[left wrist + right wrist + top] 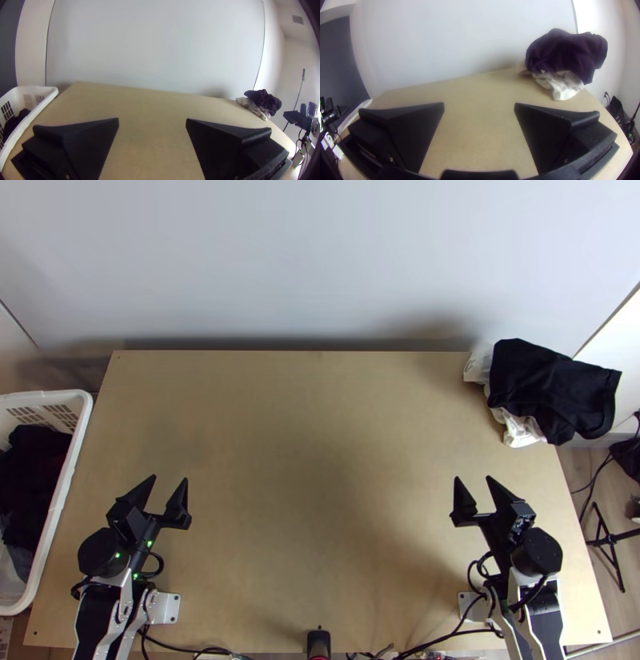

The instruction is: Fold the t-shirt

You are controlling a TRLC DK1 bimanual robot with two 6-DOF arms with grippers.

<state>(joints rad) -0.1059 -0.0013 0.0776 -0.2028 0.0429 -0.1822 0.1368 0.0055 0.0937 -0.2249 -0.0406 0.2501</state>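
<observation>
My left gripper [170, 478] stands open over the table's left side, with nothing between its fingers; the left wrist view shows the same gripper [152, 120] with its fingers wide apart. Over the right side, my right gripper [472, 478] is open and holds nothing, as the right wrist view of this gripper [479, 104] confirms. A black cloth [552, 390] lies bunched on top of a white cloth [524, 430] at the table's far right corner. Which of them is a t-shirt I cannot tell. Both grippers are well apart from this pile.
Bare light wood of the table [320, 436] stretches between the arms. A white basket [70, 476] with dark cloth [32, 476] inside stands along the left edge. Beyond the right edge are a black stand [610, 544] and cables. A pale wall [304, 260] rises behind the table.
</observation>
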